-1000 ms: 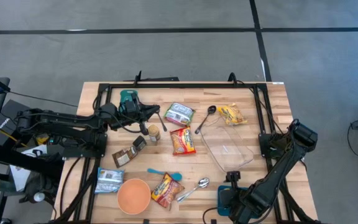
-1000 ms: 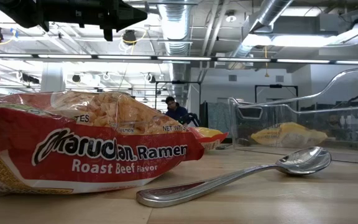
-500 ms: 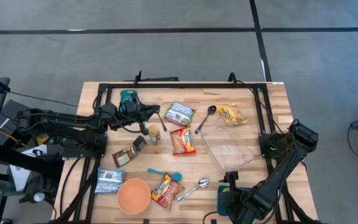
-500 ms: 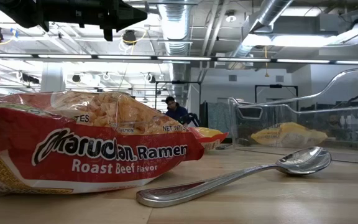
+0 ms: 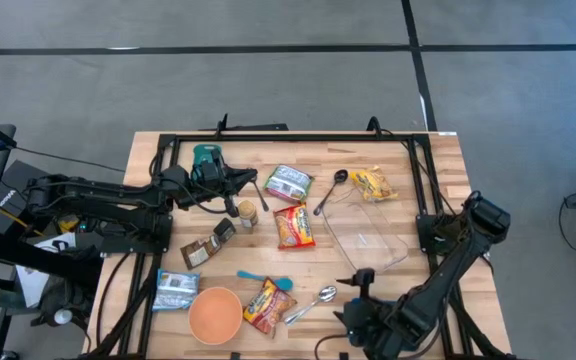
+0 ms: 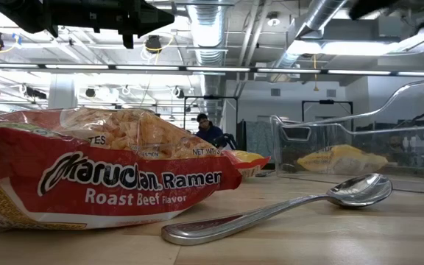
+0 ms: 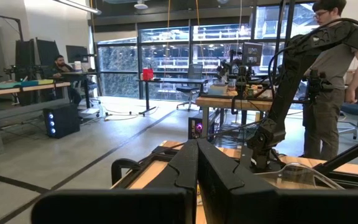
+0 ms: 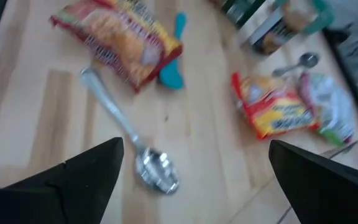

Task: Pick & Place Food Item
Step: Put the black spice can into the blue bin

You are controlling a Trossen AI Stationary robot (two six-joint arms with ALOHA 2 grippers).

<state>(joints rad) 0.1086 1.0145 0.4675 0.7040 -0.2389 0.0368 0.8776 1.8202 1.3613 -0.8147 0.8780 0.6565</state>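
Several food packs lie on the wooden table [image 5: 438, 170]: a red ramen pack [image 5: 295, 227] in the middle, another ramen pack [image 5: 268, 305] [image 8: 120, 37] near the front edge, a green-white pack [image 5: 288, 183] and a yellow pack [image 5: 373, 185] at the back. My right gripper [image 5: 346, 315] [image 8: 196, 146] hangs open above the front edge, slanting down over a silver spoon [image 8: 129, 143], touching nothing. My left gripper [image 5: 258, 185] [image 7: 197, 162] is shut and empty, held above the table's left half.
A clear container [image 5: 368, 235] lies right of centre. An orange bowl [image 5: 215, 313], a blue spoon [image 5: 266, 280], a silver pack [image 5: 176, 290], a brown pack [image 5: 200, 250], a jar [image 5: 246, 213] and a black spoon [image 5: 330, 190] lie around. A person [image 7: 328, 62] stands beyond the table.
My right gripper has turned toward the table's left and shifted a little that way along the front edge, staying open. No object on the table has moved.
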